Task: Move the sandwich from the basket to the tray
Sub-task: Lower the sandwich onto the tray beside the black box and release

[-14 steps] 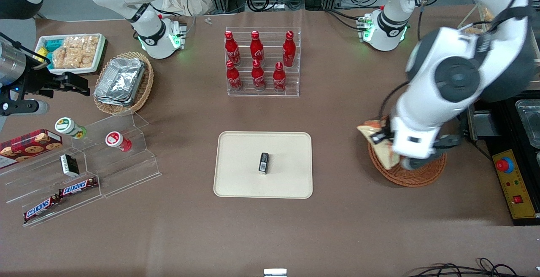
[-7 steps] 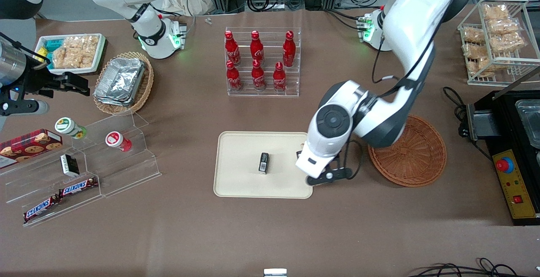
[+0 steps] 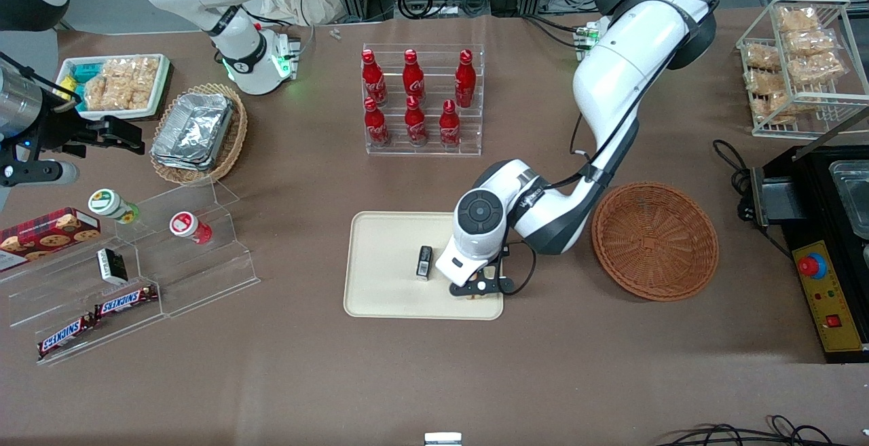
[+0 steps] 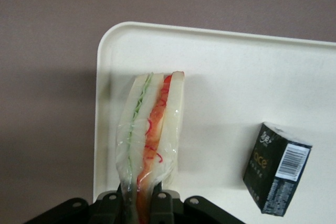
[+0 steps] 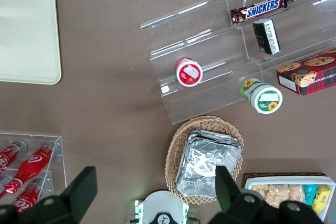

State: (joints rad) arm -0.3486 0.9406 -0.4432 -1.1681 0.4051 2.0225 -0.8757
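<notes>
My left gripper (image 3: 477, 288) hangs low over the cream tray (image 3: 380, 296), above its corner nearest the front camera at the working arm's end. It is shut on the wrapped sandwich (image 4: 149, 129), pale bread with green, orange and red filling along its edge, held over the tray (image 4: 220, 61). From the front the arm hides the sandwich. The round reddish-brown basket (image 3: 655, 242) stands beside the tray toward the working arm's end, with nothing in it.
A small black box (image 3: 424, 261) lies at the tray's middle, beside the gripper; it also shows in the wrist view (image 4: 276, 169). A clear rack of red bottles (image 3: 421, 103) stands farther from the camera than the tray. A black appliance with a red button (image 3: 812, 266) is past the basket.
The arm carried the sandwich out of the basket, across to the tray, and lowered over the tray's corner. The basket now holds nothing.
</notes>
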